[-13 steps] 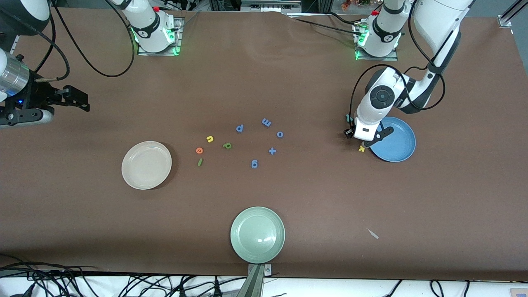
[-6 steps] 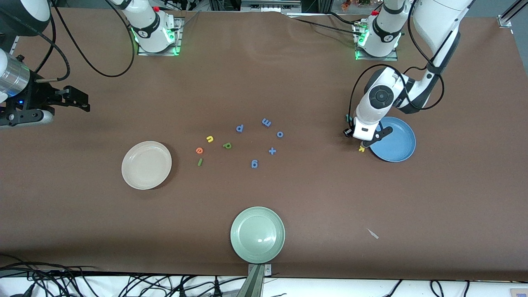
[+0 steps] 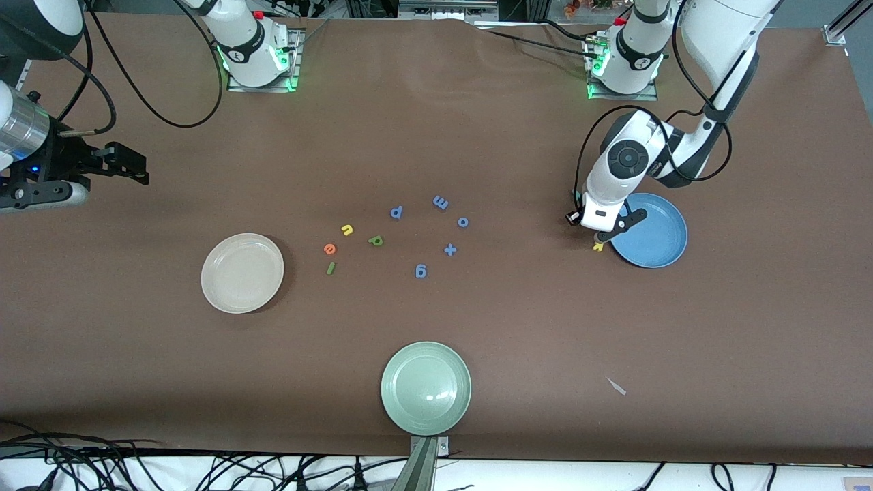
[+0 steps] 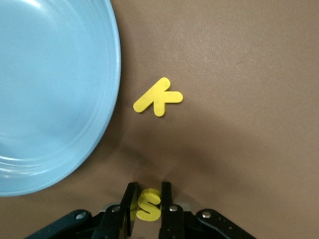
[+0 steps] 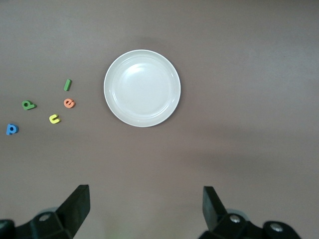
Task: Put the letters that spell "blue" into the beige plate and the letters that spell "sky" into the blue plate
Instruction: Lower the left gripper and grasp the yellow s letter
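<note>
My left gripper [image 3: 599, 238] is down at the table beside the blue plate [image 3: 655, 232] [image 4: 50, 89], shut on the yellow s [image 4: 148, 205]. The yellow k [image 3: 598, 247] [image 4: 158, 97] lies flat next to the plate's rim. A teal bit [image 3: 575, 198] shows by that wrist. Beside the beige plate [image 3: 242, 273] [image 5: 142, 88] lie the yellow u [image 3: 347, 230] [image 5: 54, 119], orange e [image 3: 330, 249] [image 5: 69, 103], dark green l [image 3: 331, 268] [image 5: 67, 85] and light green b [image 3: 376, 240] [image 5: 28, 105]. My right gripper [image 3: 133, 167] [image 5: 144, 191] waits open, high at its end of the table.
Several all-blue letters [image 3: 440, 202] lie scattered mid-table, one [image 5: 12, 129] also in the right wrist view. A pale green plate [image 3: 426, 387] sits near the front edge. A small pale scrap [image 3: 616, 387] lies toward the left arm's end.
My left gripper's fingers have closed in on the yellow s, and its wrist shifted slightly. The right arm has not moved.
</note>
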Robot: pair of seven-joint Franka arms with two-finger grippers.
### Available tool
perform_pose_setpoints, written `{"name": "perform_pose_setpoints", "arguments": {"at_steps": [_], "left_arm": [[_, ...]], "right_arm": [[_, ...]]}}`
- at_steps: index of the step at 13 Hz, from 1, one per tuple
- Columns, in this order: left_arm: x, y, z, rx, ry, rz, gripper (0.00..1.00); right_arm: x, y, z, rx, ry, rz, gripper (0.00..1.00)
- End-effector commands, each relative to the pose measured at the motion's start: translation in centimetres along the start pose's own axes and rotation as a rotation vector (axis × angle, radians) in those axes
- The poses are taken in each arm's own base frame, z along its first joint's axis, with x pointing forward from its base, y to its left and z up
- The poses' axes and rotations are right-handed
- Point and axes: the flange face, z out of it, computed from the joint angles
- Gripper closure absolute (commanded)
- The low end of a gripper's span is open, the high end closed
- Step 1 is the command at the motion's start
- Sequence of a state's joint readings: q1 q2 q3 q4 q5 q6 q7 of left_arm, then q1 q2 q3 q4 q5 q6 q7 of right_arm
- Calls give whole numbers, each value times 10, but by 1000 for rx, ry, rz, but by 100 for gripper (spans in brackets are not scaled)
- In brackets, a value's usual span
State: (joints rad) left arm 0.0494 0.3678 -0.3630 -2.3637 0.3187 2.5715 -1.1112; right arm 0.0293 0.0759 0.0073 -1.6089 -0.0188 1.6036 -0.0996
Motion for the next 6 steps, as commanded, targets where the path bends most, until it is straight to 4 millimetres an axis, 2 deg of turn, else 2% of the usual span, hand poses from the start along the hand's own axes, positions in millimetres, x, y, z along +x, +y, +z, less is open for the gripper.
{"name": "perform_pose_setpoints", "arguments": {"at_steps": [1,4,6], "left_arm": [[-7,1,5,9,2,8,85],[1,4,-9,29,0,-6,88],[19,21,-39,53,-35,-53,88]], "right_arm": [[0,0,-2,9,4,-14,0],[2,0,1,10,1,-14,0],[2,0,2,10,-2,-14,0]]}}
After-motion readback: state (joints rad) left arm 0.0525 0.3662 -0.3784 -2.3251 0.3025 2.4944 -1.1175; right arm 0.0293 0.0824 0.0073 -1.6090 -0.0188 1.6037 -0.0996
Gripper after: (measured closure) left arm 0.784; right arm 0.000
